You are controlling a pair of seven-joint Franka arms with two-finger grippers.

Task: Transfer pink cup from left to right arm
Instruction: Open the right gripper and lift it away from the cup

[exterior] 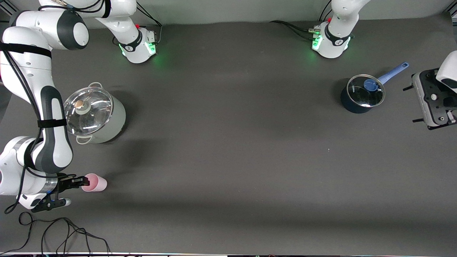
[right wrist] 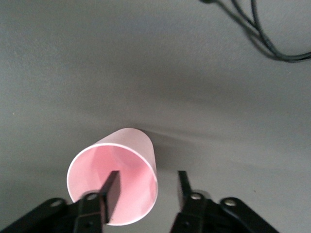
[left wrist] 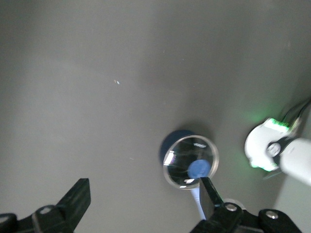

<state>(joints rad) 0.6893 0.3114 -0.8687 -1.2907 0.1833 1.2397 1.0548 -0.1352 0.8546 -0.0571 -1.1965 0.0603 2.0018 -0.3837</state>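
Observation:
The pink cup [exterior: 95, 183] [right wrist: 124, 160] stands upright on the table, at the right arm's end and nearer to the front camera than the big pot. Its mouth faces my right gripper [exterior: 81, 182] [right wrist: 147, 177]. That gripper is open and low at the cup's rim. One finger [right wrist: 111, 194] is inside the mouth; the other finger [right wrist: 183, 187] stands outside, clear of the wall. My left gripper [exterior: 428, 101] [left wrist: 145, 189] waits open and empty above the table at the left arm's end, beside the blue saucepan.
A large steel pot with a glass lid [exterior: 94, 116] stands farther from the front camera than the cup. A blue saucepan with a glass lid [exterior: 362, 93] [left wrist: 189, 160] sits at the left arm's end. Loose black cables [exterior: 64, 232] [right wrist: 262, 34] lie near the table's front edge by the cup.

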